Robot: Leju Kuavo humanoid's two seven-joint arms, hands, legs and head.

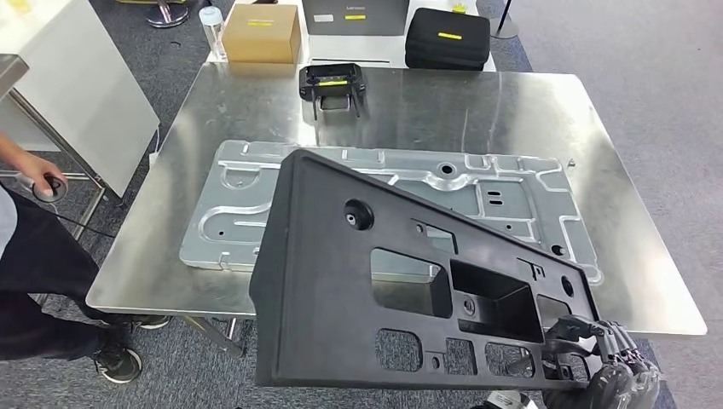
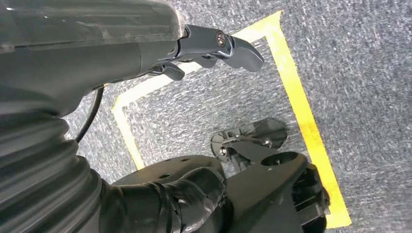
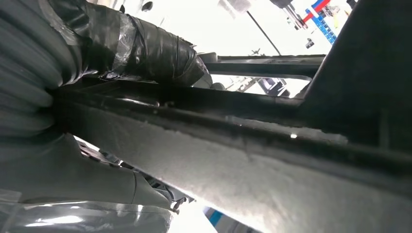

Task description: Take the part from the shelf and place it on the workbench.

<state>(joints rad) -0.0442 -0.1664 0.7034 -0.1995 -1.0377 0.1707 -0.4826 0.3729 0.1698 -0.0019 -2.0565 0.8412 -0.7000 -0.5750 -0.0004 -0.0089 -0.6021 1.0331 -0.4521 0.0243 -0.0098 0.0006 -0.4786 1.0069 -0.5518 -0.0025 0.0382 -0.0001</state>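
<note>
Grey carpet point(image 1: 648, 77) surrounds a steel workbench point(image 1: 511, 111). On the bench lies a stamped silver panel point(image 1: 247, 213); a small black device point(image 1: 332, 85) sits near the far edge. Past that edge: cardboard box point(image 1: 263, 32), black case point(image 1: 448, 38).

Black plastic part point(image 1: 358, 298), large, with cut-outs, held tilted above the bench's near edge, overlapping the silver panel in the head view. Right hand point(image 1: 597, 354) grips the part at its lower right corner, fingers hooked through an opening; the right wrist view shows the part's edge point(image 3: 272, 145) pressed close to the hand.

Left hand point(image 2: 214, 48) hangs over carpet with yellow tape lines point(image 2: 301, 107), fingers apart, holding nothing.

Person point(image 1: 34, 247) stands at the bench's left side.
</note>
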